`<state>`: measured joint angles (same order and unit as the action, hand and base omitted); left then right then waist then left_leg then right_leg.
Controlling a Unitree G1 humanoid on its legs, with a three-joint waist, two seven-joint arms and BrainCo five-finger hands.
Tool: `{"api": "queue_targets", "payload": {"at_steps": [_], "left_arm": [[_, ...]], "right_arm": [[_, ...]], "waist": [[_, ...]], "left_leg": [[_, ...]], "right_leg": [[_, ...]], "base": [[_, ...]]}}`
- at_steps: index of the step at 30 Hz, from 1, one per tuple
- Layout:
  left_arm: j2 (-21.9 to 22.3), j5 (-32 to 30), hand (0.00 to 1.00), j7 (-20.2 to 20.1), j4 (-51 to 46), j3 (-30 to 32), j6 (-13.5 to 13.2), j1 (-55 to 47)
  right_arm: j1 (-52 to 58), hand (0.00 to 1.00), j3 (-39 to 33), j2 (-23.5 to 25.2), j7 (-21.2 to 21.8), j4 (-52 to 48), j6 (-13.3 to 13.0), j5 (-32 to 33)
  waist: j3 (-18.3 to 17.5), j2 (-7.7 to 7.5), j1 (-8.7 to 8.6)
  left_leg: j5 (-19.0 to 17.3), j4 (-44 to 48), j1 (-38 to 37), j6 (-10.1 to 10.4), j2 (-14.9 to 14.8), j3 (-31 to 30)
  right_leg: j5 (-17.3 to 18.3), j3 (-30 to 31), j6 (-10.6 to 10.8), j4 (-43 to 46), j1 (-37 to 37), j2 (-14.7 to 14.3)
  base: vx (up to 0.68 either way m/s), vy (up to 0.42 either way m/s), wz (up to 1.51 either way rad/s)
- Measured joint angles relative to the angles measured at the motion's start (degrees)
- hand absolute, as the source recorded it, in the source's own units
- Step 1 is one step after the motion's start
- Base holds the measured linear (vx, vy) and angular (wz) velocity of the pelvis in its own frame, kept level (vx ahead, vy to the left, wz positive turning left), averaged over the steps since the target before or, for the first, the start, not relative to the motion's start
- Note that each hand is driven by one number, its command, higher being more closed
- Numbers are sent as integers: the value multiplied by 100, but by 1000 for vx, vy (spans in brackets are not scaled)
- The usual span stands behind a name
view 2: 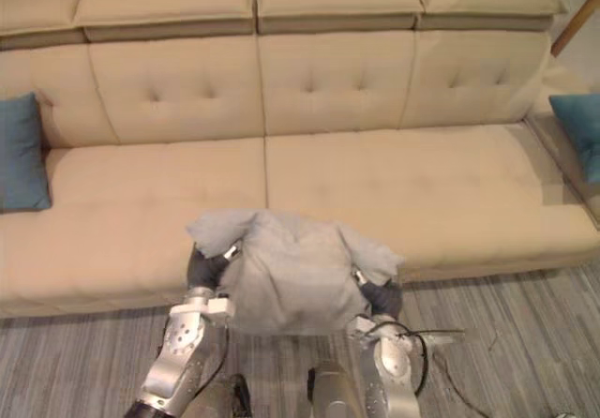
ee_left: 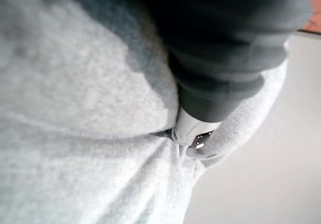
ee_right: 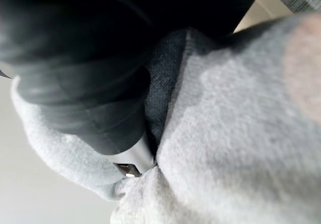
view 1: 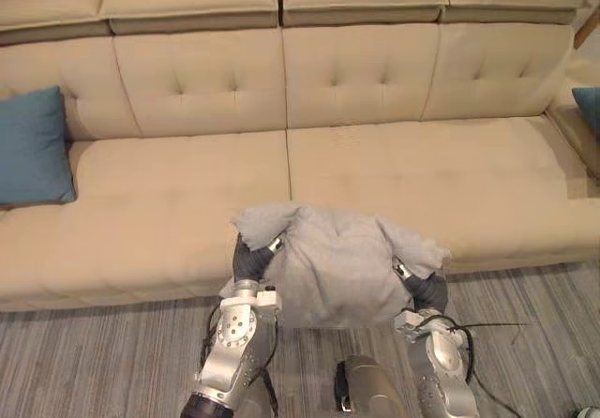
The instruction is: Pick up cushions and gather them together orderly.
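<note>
Now grey cushion between left hand and right hand before sofa; both grips visible, holding it.

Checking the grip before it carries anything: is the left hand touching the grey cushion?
Touching. The left wrist view shows the left hand pressed into the grey cushion, with the fabric folding up around it and no gap between them.

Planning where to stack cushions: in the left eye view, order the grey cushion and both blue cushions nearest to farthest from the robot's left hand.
1. Grey cushion, against the left hand.
2. Left blue cushion, left end of the sofa.
3. Right blue cushion, far right edge.
</note>
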<state>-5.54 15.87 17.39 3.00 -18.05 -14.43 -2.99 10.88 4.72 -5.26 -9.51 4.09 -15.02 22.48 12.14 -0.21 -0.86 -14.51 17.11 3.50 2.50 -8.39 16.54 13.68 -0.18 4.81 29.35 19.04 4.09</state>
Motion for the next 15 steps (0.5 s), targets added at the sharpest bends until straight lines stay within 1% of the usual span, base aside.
{"api": "queue_targets", "payload": {"at_steps": [1,2,3,4,5,6,7,8,9,10,11,12,13,14,15], "left_arm": [[-16,0,100,-9,18,0,1,0],[-79,1,100,-78,83,-2,-2,-7],[-111,4,100,-112,134,-5,-2,1],[-24,13,100,-139,355,-40,11,27],[-56,16,100,-150,373,-74,17,28],[-66,18,100,-154,390,-91,17,38],[-45,98,100,-201,503,-239,28,118],[-31,127,100,-220,504,-271,32,112],[-3,172,100,-262,505,-321,36,101],[84,222,100,-310,504,-351,42,102],[169,228,100,-316,504,-356,42,99],[191,228,100,-315,502,-356,42,99],[222,231,100,-316,472,-350,41,94],[258,233,100,-320,452,-345,40,90],[282,233,100,-323,446,-345,40,90]], "right_arm": [[-13,100,-1,-11,10,33,2,0],[-20,100,1,-18,17,127,5,-4],[-29,100,1,-17,19,171,11,-7],[-136,100,-5,-165,19,306,45,-17],[-262,100,-19,-277,17,346,58,-20],[-282,100,-33,-293,17,341,58,-20],[-243,100,-221,-274,17,332,61,-23],[-225,100,-259,-271,17,324,61,-23],[-178,100,-304,-280,17,287,67,-24],[9,100,-399,-271,17,50,118,-24],[235,100,-411,-276,17,-280,152,-24],[310,100,-411,-276,17,-384,154,-24],[491,100,-411,-276,17,-708,154,-20],[558,100,-425,-285,17,-905,150,-16],[563,100,-436,-284,14,-955,150,-16]], "waist": [[-5,6,-11],[-77,-70,-66],[-101,-130,-119],[-148,41,-194],[-151,95,-137],[-154,99,-148],[-167,111,-193],[-171,118,-202],[-176,129,-219],[-176,132,-222],[-180,138,-206],[-183,142,-199],[-195,135,-142],[-241,143,-73],[-264,151,-56]], "left_leg": [[11,-79,-71,20,3,-18],[61,-219,-208,250,90,-121],[36,-214,-256,318,149,-180],[48,-234,-304,407,56,-465],[140,-385,-358,541,12,-628],[168,-422,-384,570,6,-636],[243,-428,-516,601,-24,-720],[246,-365,-561,607,-49,-776],[245,-151,-539,608,-117,-857],[257,562,-302,596,-238,-969],[400,1449,40,441,-410,-920],[489,1694,143,391,-466,-899],[860,2386,425,230,-661,-688],[965,2748,547,100,-846,-430],[931,2803,571,61,-882,-343]], "right_leg": [[-177,58,7,-326,26,-31],[-983,228,11,-1493,-83,-48],[-1550,252,9,-1683,-136,3],[-1692,200,-299,-1626,-189,-126],[-1483,241,-414,-1310,-18,-237],[-1371,243,-436,-1154,45,-251],[-990,174,-475,-713,75,-275],[-910,133,-487,-668,39,-284],[-802,34,-540,-676,-92,-298],[-709,-146,-605,-771,-352,-298],[-655,-312,-655,-866,-629,-309],[-642,-362,-675,-908,-719,-312],[-603,-451,-734,-1081,-1002,-310],[-566,-486,-773,-1206,-1170,-281],[-549,-508,-794,-1247,-1213,-264]], "base": [[250,-74,-6],[231,-80,14],[332,-147,18],[403,-193,-16],[341,-165,-28],[329,-183,-15],[188,-123,16],[276,-175,30],[199,-131,40],[218,-155,61],[130,-103,58],[174,-110,49],[153,-76,28],[178,-76,23],[119,-2,25]]}}
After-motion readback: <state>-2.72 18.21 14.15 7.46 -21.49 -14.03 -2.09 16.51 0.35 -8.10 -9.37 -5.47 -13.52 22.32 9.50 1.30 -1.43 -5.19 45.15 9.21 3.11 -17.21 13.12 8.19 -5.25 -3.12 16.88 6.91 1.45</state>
